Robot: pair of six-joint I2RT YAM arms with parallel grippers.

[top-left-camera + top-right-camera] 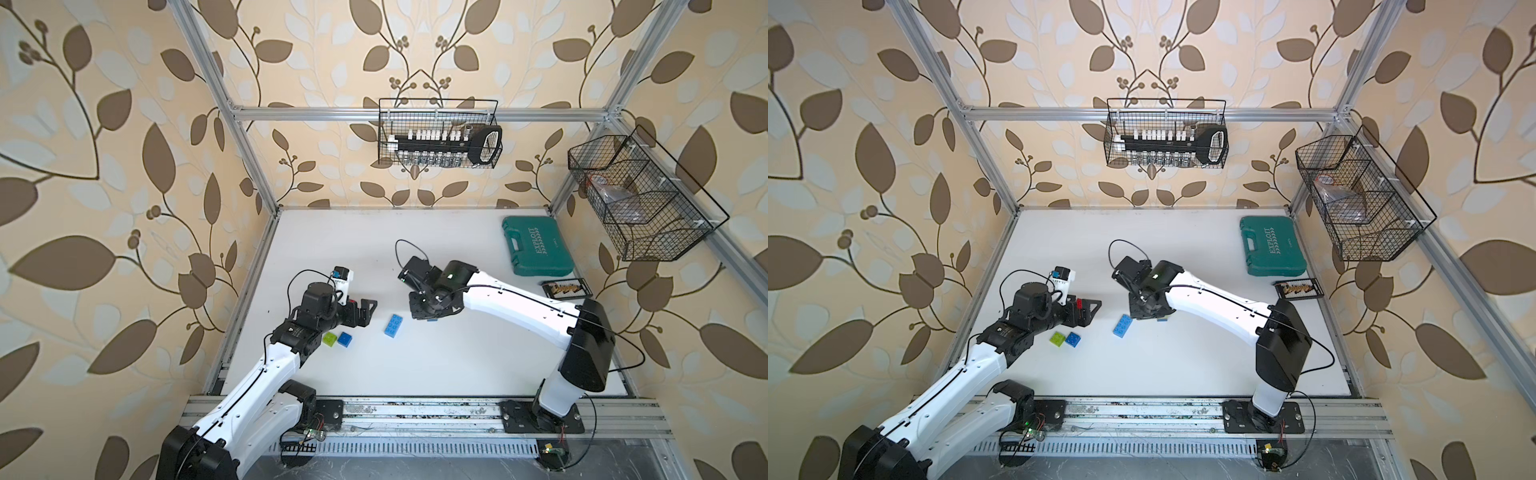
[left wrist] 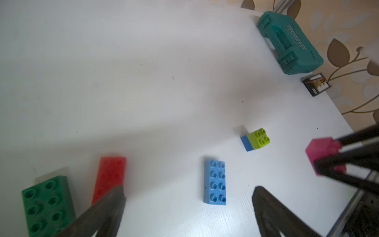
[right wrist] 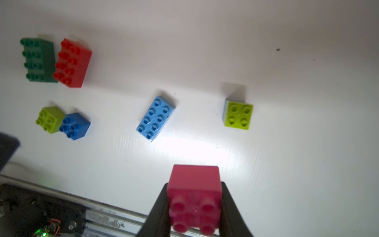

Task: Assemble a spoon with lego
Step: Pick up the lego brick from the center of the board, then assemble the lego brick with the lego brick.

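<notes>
The left gripper (image 1: 369,314) is held spread wide over the dark green brick (image 2: 47,205) and red brick (image 2: 109,176), laid side by side. Just beside it, a lime brick (image 1: 329,338) and blue brick (image 1: 344,338) are seen touching on the white table (image 1: 457,365). A light blue brick (image 1: 392,325) is set apart, mid-table. A 2-brick lime-on-blue stack (image 3: 239,115) is found near the right gripper (image 3: 194,205), by which a pink brick (image 3: 193,184) is pinched.

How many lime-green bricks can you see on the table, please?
2. One lime brick lies beside the blue square brick near the left arm; the other lime brick is stacked on a blue brick, standing alone. Others may be hidden.
</notes>
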